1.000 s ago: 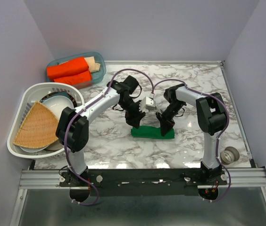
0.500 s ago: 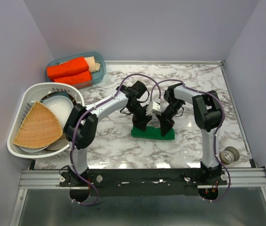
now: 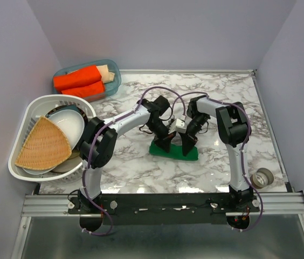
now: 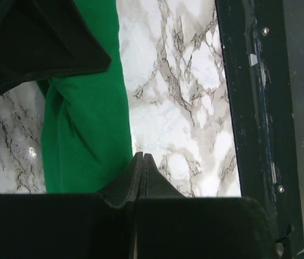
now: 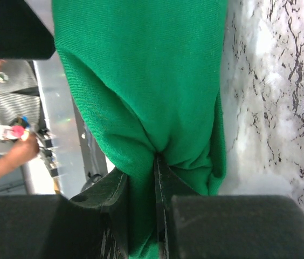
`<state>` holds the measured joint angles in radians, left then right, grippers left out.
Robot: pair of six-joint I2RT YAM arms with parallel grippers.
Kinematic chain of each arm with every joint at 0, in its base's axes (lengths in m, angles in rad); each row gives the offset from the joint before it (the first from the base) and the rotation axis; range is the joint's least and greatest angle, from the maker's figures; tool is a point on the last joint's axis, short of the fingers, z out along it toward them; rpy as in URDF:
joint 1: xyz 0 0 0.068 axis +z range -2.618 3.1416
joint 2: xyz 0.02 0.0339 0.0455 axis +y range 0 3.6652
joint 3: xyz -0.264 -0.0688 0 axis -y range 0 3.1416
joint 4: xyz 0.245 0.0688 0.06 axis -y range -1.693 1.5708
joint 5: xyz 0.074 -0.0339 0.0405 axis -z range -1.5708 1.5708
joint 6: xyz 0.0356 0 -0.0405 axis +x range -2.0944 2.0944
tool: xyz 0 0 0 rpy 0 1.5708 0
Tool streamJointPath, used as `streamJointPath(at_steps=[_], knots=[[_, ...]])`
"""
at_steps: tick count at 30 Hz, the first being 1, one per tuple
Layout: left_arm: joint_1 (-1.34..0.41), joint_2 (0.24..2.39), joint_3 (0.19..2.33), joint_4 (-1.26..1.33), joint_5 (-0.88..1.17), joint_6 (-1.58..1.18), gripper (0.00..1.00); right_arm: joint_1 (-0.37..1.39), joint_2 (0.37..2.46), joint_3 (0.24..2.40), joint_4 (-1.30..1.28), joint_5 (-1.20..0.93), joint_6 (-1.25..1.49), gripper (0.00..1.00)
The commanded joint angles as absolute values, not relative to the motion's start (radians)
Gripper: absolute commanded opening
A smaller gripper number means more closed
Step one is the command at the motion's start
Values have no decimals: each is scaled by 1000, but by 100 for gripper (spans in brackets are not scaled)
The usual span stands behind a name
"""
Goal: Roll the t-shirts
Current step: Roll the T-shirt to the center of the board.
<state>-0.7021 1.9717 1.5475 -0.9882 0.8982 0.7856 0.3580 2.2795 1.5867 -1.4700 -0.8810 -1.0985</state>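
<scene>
A dark green t-shirt [image 3: 174, 151] lies as a short roll on the marble table, mid-centre. My right gripper [image 3: 187, 145] is shut on a fold of the t-shirt near its right end; the right wrist view shows green cloth [image 5: 141, 70] pinched between the fingers of the right gripper [image 5: 140, 167]. My left gripper [image 3: 164, 144] stands over the roll's left part. Its jaws are pressed flat together with nothing between them, and the left gripper [image 4: 143, 157] sits at the edge of the green shirt [image 4: 84, 135]. Two orange-red rolls [image 3: 79, 82] and a beige roll [image 3: 106, 72] lie at the back left.
The rolls lie in a blue bin [image 3: 115, 75]. A white basket [image 3: 27, 114] at the left edge holds plates and a woven wedge. A tape roll [image 3: 262, 176] sits at the near right corner. The table's dark front rail [image 4: 249, 108] runs close by.
My left gripper has closed from open to fully shut, and the left arm has swung right toward the right gripper. The green roll has shifted slightly.
</scene>
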Motion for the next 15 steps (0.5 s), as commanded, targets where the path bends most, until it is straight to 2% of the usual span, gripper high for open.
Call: streamJointPath(at_steps=[1, 5, 9, 15], knots=[[-710, 1990, 1563, -1005, 959, 795, 0, 353, 2350, 1586, -1526, -844, -1111, 1], [-710, 2034, 1563, -945, 921, 718, 0, 351, 2361, 1571, -1525, -815, -1121, 1], [-710, 2048, 1523, -778, 881, 597, 0, 350, 2349, 1543, -1510, -819, -1123, 3], [-698, 2098, 1523, -675, 920, 437, 0, 347, 2327, 1519, -1468, -818, -1104, 6]])
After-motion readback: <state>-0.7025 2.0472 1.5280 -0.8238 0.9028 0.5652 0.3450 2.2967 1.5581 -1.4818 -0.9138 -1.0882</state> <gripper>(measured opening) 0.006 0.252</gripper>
